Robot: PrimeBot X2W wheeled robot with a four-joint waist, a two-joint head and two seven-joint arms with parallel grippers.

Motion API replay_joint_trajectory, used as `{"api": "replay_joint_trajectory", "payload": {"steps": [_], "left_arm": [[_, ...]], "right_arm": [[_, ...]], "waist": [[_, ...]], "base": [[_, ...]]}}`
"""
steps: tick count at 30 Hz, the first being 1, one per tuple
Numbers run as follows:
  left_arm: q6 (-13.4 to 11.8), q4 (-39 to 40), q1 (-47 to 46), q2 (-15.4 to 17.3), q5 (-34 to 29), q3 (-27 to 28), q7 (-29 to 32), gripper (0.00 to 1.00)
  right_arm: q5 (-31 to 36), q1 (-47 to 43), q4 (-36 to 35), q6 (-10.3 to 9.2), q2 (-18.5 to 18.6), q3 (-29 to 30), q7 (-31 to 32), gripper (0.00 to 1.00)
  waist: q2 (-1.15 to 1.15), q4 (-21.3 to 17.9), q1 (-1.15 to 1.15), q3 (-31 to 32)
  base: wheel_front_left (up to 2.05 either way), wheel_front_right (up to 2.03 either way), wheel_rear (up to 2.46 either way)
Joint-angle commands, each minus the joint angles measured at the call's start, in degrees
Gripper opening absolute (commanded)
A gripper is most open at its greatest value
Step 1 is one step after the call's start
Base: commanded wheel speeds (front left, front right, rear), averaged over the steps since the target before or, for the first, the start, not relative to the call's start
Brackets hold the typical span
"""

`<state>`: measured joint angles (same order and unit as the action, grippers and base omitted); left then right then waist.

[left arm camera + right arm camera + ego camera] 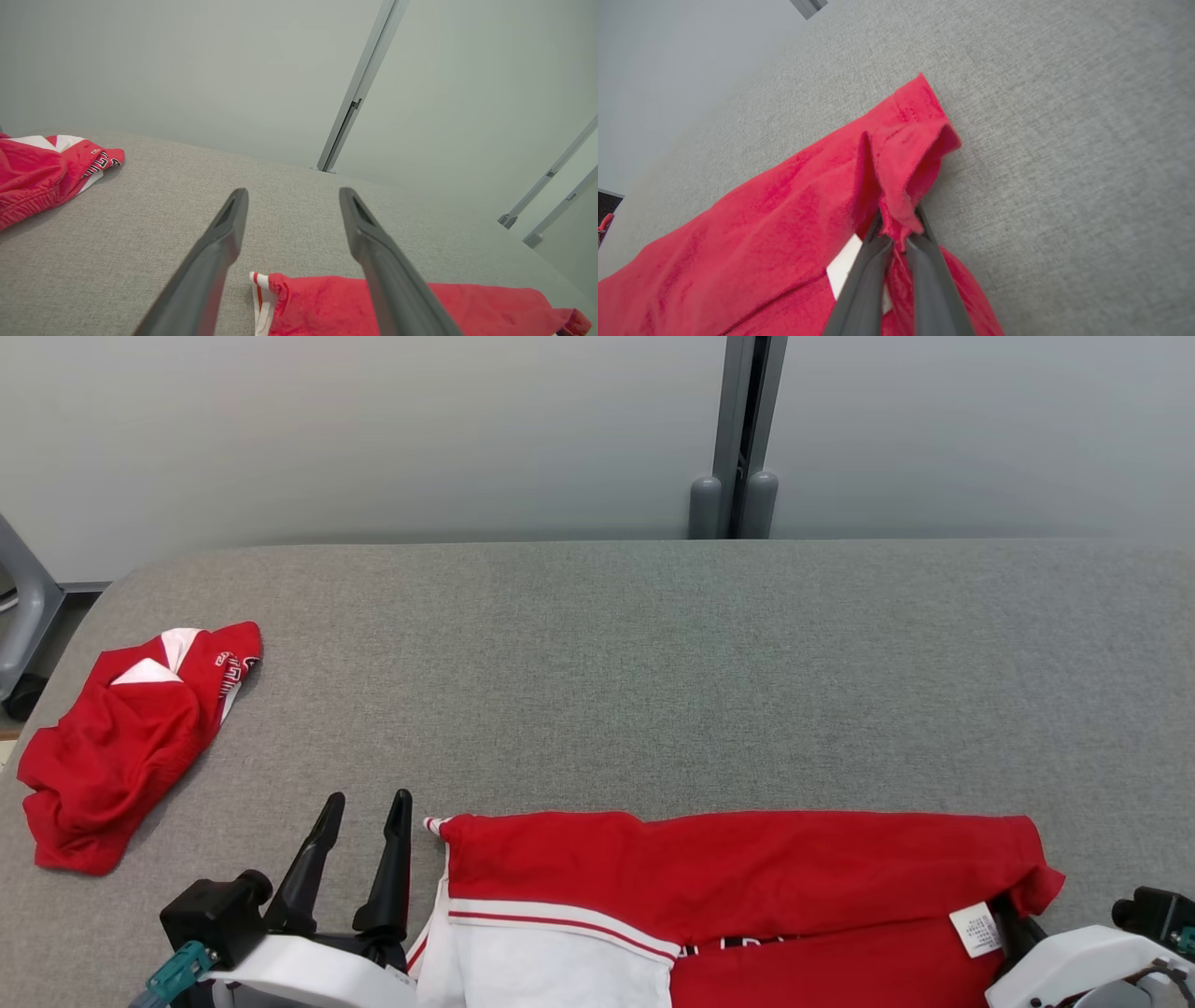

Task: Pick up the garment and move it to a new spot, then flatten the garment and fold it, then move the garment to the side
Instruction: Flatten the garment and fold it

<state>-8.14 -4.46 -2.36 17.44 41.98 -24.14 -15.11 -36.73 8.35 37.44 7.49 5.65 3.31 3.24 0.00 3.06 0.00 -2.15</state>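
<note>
The garment (728, 877), red with a white panel and striped trim, lies spread along the near edge of the grey table (653, 663). My right gripper (899, 224) is shut on the garment's (784, 210) right corner, and the cloth bunches up between the fingers. In the head view that gripper (1018, 924) sits mostly under the cloth beside a white label. My left gripper (369, 798) stands open just left of the garment's striped left corner, holding nothing. From the left wrist, the gripper (293, 191) hovers over that corner of the garment (327, 303).
A second red and white garment (131, 737) lies crumpled at the table's far left edge, also seen from the left wrist (42, 172). A grey post (738, 439) stands against the wall behind the table. A grey frame (28, 607) stands off the left end.
</note>
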Motion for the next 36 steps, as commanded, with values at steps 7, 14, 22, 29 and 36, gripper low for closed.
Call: {"api": "replay_joint_trajectory", "payload": {"steps": [7,14,22,29,36], "left_arm": [[-0.1,-0.1,-0.7,0.1,-0.1,0.0,0.0,1.00],[0.0,-0.1,-0.7,0.1,-0.3,-0.2,0.0,1.00],[-0.2,0.1,-0.2,0.0,-0.5,-0.1,0.0,1.00],[-0.2,0.7,0.9,-1.0,-1.7,2.8,0.0,1.00],[0.6,1.4,2.4,-3.2,-6.1,6.9,0.0,1.00]], "right_arm": [[-3.3,-0.4,-1.5,0.00,3.6,-0.2,-4.4,0.00],[-3.3,0.7,-0.7,0.00,7.2,2.8,-8.7,0.00],[-0.7,0.7,-3.9,0.00,9.0,4.9,-13.2,0.00],[3.4,-1.5,-13.1,0.01,8.5,5.1,-14.4,0.00],[7.2,-3.6,-23.7,0.01,5.9,2.6,-11.4,0.00]], "waist": [[0.00,-0.6,0.00,0.1],[0.00,-0.8,0.00,0.1],[0.00,-0.5,0.00,0.8],[0.00,-0.2,0.00,1.5],[0.00,0.5,0.00,1.9]], "base": [[0.00,0.00,0.00],[0.00,0.00,0.00],[0.00,0.00,0.00],[0.00,0.00,0.00],[0.00,0.00,0.00]]}}
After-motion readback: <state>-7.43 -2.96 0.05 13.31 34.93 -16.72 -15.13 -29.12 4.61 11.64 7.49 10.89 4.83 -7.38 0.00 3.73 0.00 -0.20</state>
